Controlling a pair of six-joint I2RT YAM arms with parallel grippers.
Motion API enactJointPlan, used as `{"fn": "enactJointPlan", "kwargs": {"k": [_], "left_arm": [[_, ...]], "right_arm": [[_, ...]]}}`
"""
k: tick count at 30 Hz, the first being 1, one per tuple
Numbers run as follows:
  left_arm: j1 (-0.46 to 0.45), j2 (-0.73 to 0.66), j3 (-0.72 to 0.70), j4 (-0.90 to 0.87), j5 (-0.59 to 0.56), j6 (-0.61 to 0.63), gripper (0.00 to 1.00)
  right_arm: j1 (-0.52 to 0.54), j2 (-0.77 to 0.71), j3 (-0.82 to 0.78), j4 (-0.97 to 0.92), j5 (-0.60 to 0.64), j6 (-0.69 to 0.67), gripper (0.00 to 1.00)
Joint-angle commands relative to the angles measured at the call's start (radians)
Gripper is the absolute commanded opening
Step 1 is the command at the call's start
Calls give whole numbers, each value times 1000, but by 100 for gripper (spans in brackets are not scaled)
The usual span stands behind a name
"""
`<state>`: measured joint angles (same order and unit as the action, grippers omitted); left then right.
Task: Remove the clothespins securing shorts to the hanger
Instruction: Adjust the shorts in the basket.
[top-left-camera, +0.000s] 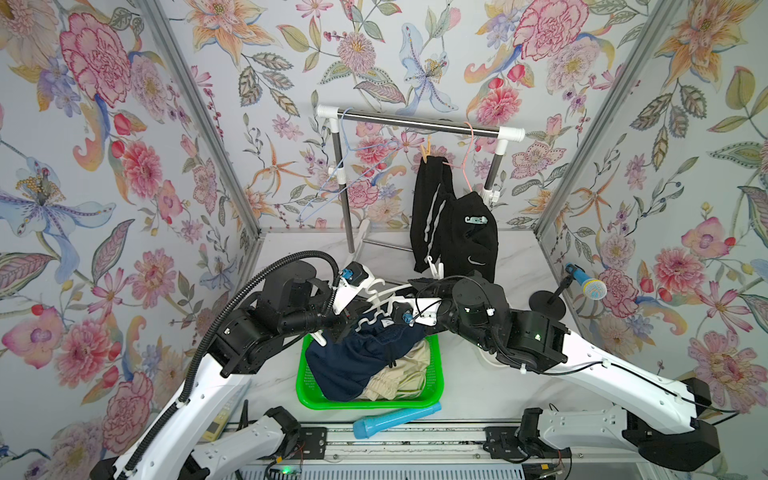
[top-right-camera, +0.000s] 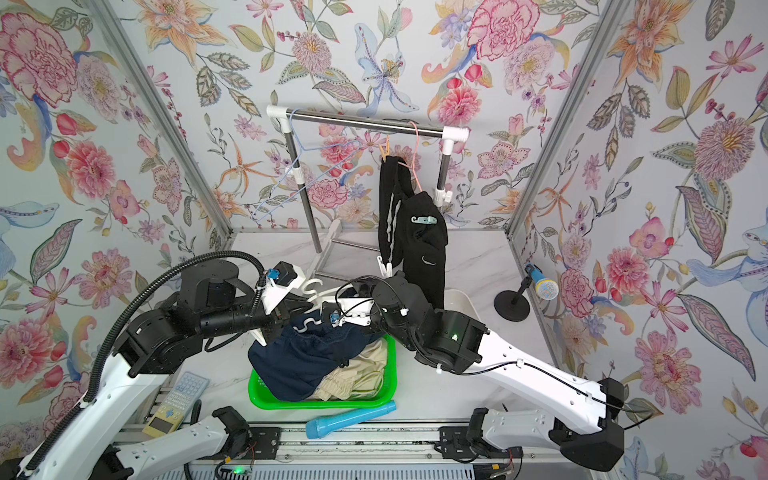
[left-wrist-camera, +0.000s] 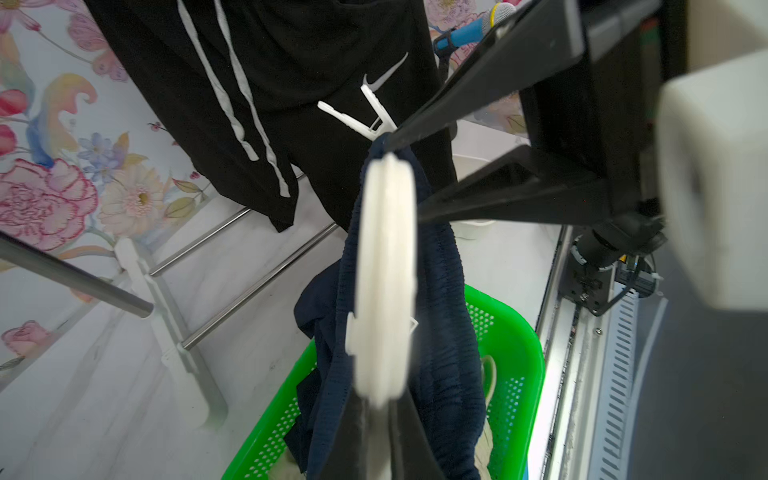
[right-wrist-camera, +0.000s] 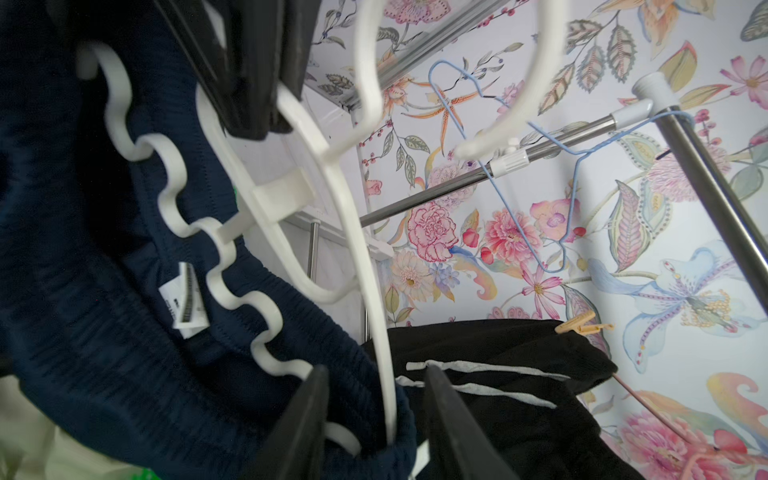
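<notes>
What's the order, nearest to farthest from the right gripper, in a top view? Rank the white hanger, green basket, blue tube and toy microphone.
From the right gripper:
1. white hanger, between its open jaws.
2. green basket, just below it.
3. blue tube, lying past the basket's front rim.
4. toy microphone, on its stand by the right wall.

Bright, even, diffuse light fills both top views; you see only faint shadows beside the green basket (top-left-camera: 365, 404), and the walls (top-left-camera: 104, 187) bow toward the edges. In the left wrist view, the white hanger (left-wrist-camera: 384, 274) above the basket is blurred.
</notes>
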<state>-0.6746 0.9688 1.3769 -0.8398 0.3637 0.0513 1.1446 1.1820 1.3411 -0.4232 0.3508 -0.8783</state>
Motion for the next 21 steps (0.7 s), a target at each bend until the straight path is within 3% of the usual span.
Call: {"fn": "enactJointPlan", "kwargs": {"k": [1,6,10,16,21], "left_arm": [[-5,-62,24,99,-118,57,0],[-4,-96,101,107,-229,102,0],[-5,-92,156,114,-338,151,0],[-5,-90,310,113,-344,212,0],[-4,-111,327,129,-313,239,0]], "right_arm": [[11,-44,43,40,-27,87,69],[36,-114,81,60,-75,241,89],[44,-155,125,90,-44,404,100],[43,-220,158,95,251,657,99],[44,-339,80,66,570,872,99]]}}
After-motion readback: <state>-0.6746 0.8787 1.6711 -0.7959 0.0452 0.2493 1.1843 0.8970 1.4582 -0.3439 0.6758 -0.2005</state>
